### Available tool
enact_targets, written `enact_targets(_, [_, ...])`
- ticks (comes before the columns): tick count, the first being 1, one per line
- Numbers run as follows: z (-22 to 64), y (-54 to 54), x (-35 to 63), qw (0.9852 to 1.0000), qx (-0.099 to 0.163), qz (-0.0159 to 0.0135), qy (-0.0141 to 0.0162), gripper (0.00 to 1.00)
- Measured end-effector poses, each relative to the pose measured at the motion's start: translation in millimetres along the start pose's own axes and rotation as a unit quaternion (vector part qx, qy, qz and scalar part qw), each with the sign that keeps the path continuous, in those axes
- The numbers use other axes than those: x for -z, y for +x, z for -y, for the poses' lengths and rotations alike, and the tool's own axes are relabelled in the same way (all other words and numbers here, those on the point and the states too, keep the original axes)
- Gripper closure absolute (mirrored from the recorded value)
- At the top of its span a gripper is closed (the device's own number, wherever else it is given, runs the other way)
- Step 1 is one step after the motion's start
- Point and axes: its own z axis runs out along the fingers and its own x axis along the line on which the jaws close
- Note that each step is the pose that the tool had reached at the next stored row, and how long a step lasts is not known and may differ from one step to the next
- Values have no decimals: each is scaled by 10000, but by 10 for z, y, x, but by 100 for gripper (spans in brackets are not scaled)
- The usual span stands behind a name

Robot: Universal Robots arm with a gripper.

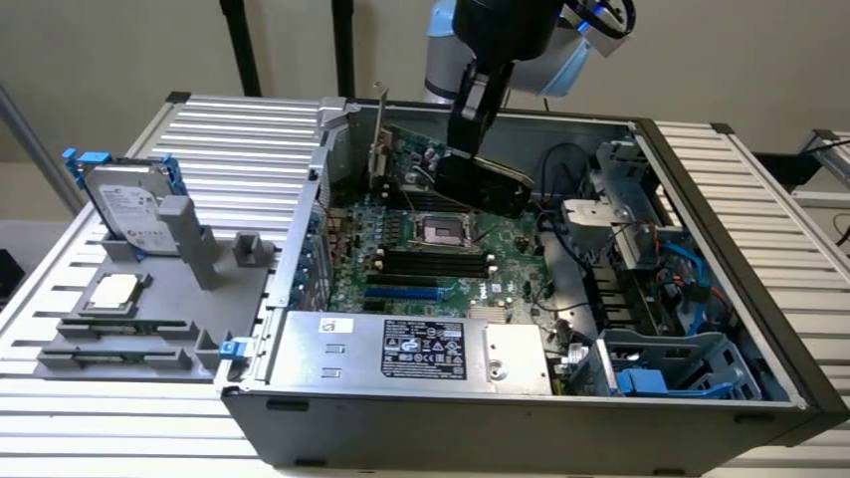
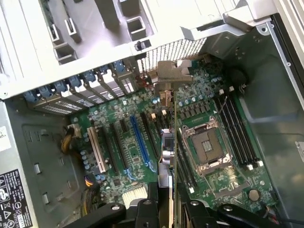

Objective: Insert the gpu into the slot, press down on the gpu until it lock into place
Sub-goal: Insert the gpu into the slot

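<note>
Above the open case (image 1: 531,428), the gpu (image 1: 487,185) is held on edge by the gripper (image 1: 468,141).
Exterior view: the card is carried clear of the motherboard (image 1: 512,261), apart from the slot (image 1: 402,295). Wrist view: the jaws are pinched on the card's upper edge, leaving the connector edge down for entry; it is not yet seated, and its bracket (image 2: 173,71) faces the rear openings.

Bright, even light — shadows soft (case (image 1: 531,430) interior darker).
</note>
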Motion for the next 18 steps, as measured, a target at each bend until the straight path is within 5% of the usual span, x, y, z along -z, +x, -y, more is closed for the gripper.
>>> enact_targets(4, [0, 0, -4, 9995, 316, 23, -5, 74])
enact_targets(9, [1, 0, -12, 9977, 663, 98, 28, 74])
enact_targets(11, [2, -1, -14, 9969, 780, 118, 69, 74])
enact_targets(16, [-4, 10, -29, 9950, 958, 155, 254, 74])
enact_targets(18, [-12, 22, -37, 9944, 1005, 161, 295, 74])
